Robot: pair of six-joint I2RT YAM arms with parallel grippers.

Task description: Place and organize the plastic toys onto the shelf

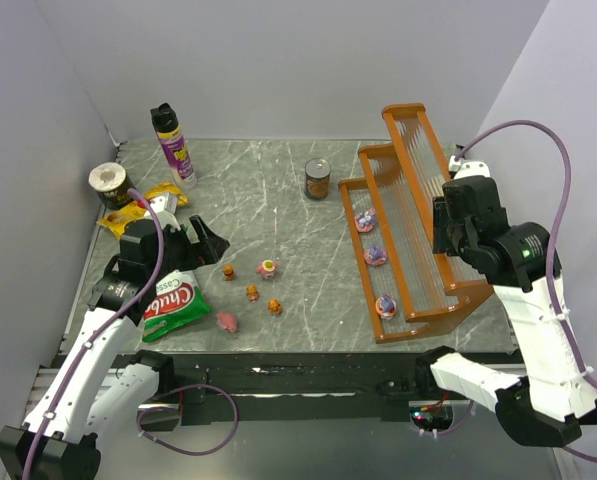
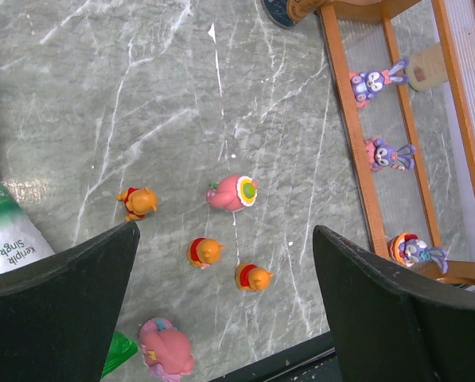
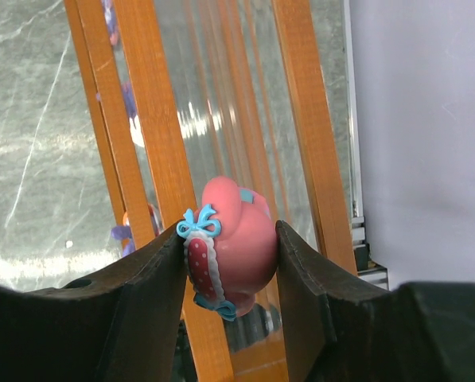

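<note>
L arm base point(image 1: 40, 445), grey marbled tbl point(image 1: 278, 215), pale walls point(image 1: 298, 60)

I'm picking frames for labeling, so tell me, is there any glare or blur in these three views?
Right wrist: white glare streaks the clear panel of the shelf, while the pink toy is sharp. Left wrist: even light, the orange toys are crisp, and the dark fingers lack detail. Top external: soft shadows, no blur.

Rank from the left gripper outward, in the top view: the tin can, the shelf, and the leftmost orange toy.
1. leftmost orange toy, close beside the left gripper.
2. tin can, centre back.
3. shelf, far right.
</note>
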